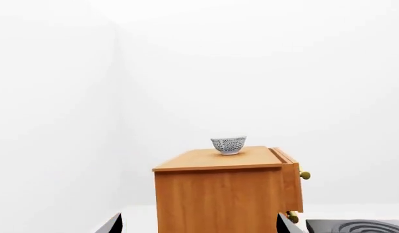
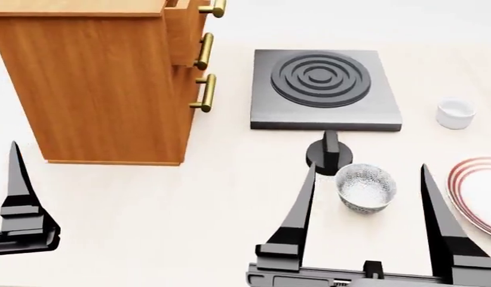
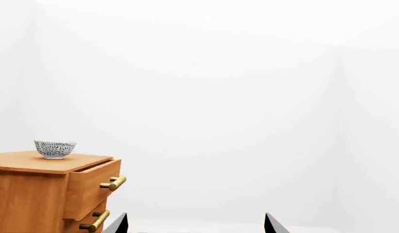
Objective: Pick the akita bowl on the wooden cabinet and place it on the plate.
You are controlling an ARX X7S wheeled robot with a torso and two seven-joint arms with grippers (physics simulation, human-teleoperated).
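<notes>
The akita bowl, white with a dark blue leaf pattern, stands upright on top of the wooden cabinet, also shown as bowl on cabinet. In the head view the cabinet fills the far left and its top with the bowl is cut off. The red-ringed plate lies at the right edge. My left gripper is open, facing the cabinet's side from a distance; one finger shows low left. My right gripper is open and holds nothing.
A grey square stove lies right of the cabinet, with a black knob in front of it. A second patterned bowl sits on the table, showing between my right fingers. A small white cup stands far right. The top drawer is ajar.
</notes>
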